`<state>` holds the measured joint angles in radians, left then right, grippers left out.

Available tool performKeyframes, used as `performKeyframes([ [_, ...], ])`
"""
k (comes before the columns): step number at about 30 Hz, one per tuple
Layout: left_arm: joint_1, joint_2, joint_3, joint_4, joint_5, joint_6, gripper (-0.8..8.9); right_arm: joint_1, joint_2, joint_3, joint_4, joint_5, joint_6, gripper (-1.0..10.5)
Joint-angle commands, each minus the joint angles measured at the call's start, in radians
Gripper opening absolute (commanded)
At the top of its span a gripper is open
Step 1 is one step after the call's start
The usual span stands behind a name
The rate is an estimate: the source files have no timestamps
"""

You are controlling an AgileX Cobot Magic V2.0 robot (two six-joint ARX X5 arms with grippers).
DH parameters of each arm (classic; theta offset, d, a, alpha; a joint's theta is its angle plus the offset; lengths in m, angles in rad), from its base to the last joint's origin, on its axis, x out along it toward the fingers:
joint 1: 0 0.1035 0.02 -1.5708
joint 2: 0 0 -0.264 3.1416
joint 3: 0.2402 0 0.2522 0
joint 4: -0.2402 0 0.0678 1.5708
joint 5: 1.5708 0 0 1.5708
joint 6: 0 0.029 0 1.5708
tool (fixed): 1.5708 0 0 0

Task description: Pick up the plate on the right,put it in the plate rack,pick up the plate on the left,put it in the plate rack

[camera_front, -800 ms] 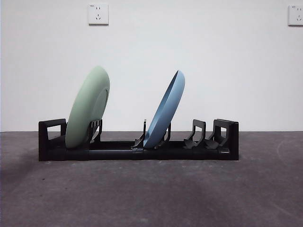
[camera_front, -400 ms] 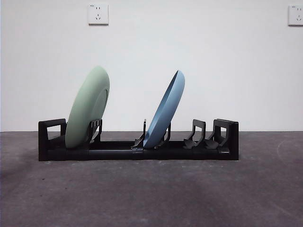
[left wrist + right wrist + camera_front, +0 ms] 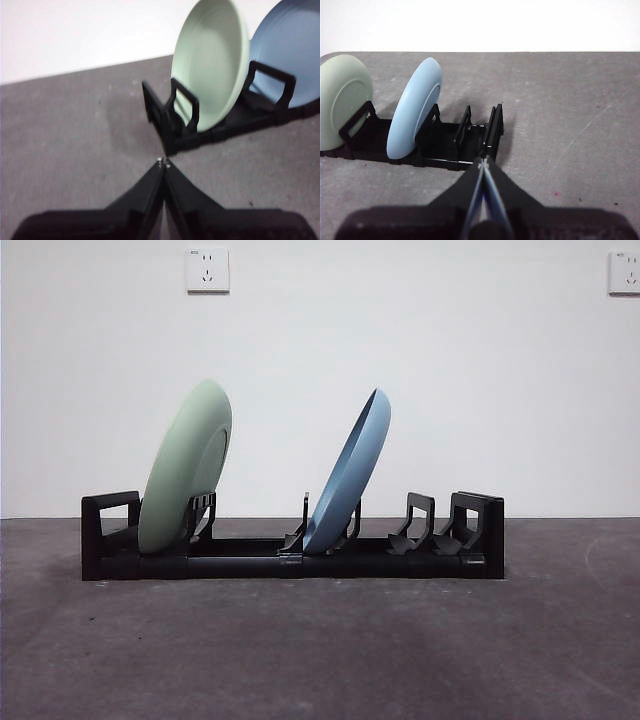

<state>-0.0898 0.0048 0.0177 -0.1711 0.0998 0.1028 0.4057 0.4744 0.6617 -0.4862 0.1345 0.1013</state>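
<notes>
The long black plate rack (image 3: 250, 565) stands across the grey table. A pale green plate (image 3: 185, 468) leans in its left slots, and a blue plate (image 3: 350, 475) leans in the middle slots. No arm shows in the front view. My left gripper (image 3: 163, 161) is shut and empty, hovering off the rack's (image 3: 165, 120) left end near the green plate (image 3: 212, 62). My right gripper (image 3: 482, 161) is shut and empty too, off the rack's (image 3: 490, 132) right end, with the blue plate (image 3: 415, 115) and the green plate (image 3: 342, 105) beyond.
The rack's right-hand dividers (image 3: 420, 525) hold nothing. A white wall with two sockets (image 3: 207, 270) rises behind the table. Bare grey tabletop (image 3: 320, 650) lies in front of the rack.
</notes>
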Motion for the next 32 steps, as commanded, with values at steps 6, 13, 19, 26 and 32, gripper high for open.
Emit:
performKeyframes([
  [6, 0.016, -0.003, -0.014, -0.005, 0.005, -0.025, -0.03, 0.001, -0.002, -0.008, 0.005, 0.003, 0.012, 0.0],
  [13, 0.016, -0.003, -0.014, -0.005, 0.005, -0.025, -0.03, 0.001, -0.002, -0.008, 0.005, 0.003, 0.012, 0.0],
  [19, 0.016, -0.003, -0.014, -0.005, 0.005, -0.025, -0.03, 0.001, -0.002, -0.008, 0.005, 0.003, 0.012, 0.0],
  [26, 0.016, -0.003, -0.014, -0.005, 0.005, -0.025, -0.03, 0.001, -0.002, -0.008, 0.005, 0.003, 0.012, 0.0],
  [32, 0.016, -0.003, -0.014, -0.005, 0.005, -0.025, -0.03, 0.001, -0.002, -0.008, 0.005, 0.010, -0.076, 0.0],
])
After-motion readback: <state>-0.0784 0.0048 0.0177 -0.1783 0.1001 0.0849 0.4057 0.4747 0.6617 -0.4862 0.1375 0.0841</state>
